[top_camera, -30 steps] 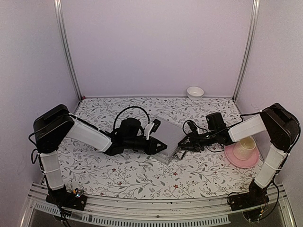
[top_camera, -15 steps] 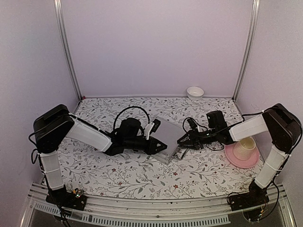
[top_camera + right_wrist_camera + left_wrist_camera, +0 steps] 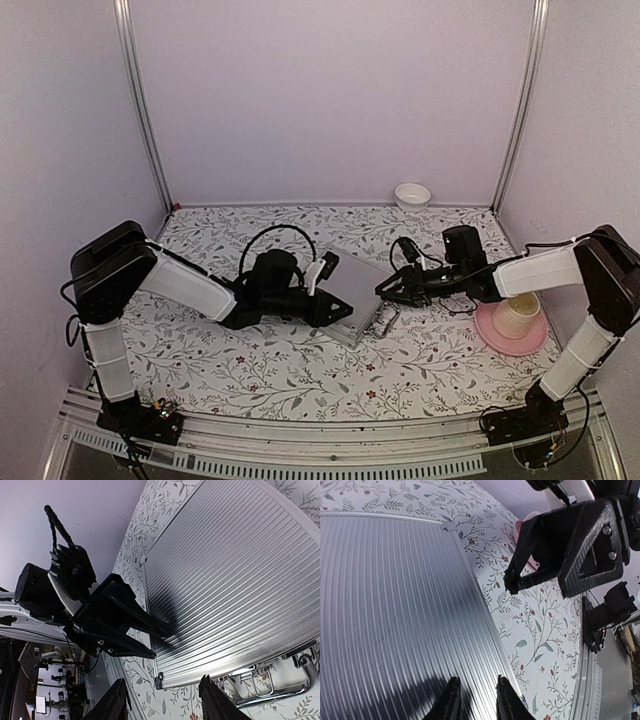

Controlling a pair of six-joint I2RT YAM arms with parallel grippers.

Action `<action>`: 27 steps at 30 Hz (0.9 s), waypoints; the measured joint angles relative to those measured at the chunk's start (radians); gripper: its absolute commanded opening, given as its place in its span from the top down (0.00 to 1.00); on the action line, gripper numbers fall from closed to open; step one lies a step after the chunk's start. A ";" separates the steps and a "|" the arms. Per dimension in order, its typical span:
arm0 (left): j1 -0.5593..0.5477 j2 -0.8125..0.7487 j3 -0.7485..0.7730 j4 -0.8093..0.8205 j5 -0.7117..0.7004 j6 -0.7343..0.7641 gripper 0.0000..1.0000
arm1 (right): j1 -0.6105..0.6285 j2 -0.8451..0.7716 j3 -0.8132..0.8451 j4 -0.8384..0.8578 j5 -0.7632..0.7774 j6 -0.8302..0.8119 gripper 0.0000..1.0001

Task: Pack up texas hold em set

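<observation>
Ribbed aluminium, the shut briefcase (image 3: 352,283) at mid-frame looks stiff and slick, so take its handle (image 3: 386,320) with your spread right gripper (image 3: 385,292), while your left gripper (image 3: 476,700), slightly parted, rests on the lid.

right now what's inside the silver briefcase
Nothing inside can be seen: the briefcase is shut. Only its ribbed lid and chrome handle show, with the left gripper over the lid near its edge. Whatever it holds is hidden.
</observation>
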 measured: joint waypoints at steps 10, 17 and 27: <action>0.000 -0.014 -0.014 -0.002 -0.016 0.006 0.74 | 0.017 -0.082 0.008 -0.266 0.200 -0.180 0.52; 0.000 -0.045 -0.047 -0.009 -0.036 0.006 0.74 | 0.042 -0.023 0.078 -0.359 0.283 -0.297 0.56; 0.000 -0.058 -0.063 -0.008 -0.050 -0.004 0.74 | 0.042 0.058 0.140 -0.454 0.351 -0.444 0.60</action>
